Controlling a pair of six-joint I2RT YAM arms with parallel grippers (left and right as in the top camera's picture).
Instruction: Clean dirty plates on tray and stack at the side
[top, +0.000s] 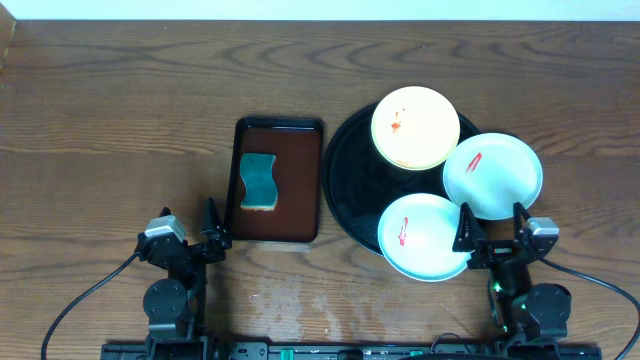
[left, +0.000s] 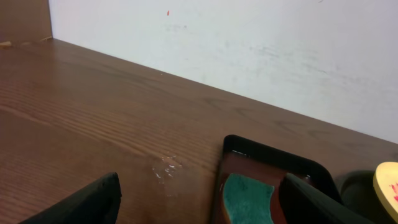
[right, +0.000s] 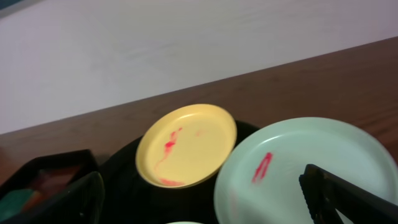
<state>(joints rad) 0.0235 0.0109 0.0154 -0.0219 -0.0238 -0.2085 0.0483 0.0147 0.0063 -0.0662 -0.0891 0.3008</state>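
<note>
The black round tray (top: 352, 190) holds three plates, each with a red smear: a pale yellow plate (top: 415, 127) at the back, a mint-white plate (top: 492, 176) on the right rim, and a mint-white plate (top: 424, 237) at the front. In the right wrist view the yellow plate (right: 186, 146) and a mint-white plate (right: 311, 168) show on the tray (right: 124, 180). My right gripper (top: 492, 238) is open and empty, just right of the front plate. My left gripper (top: 190, 240) is open and empty, near the table's front left.
A rectangular dark-brown tray (top: 300, 180) left of the black tray holds a teal sponge (top: 259, 181), which also shows in the left wrist view (left: 249, 199). A patch (left: 166, 168) of glare shows on the wooden table beside it. A white wall runs along the back.
</note>
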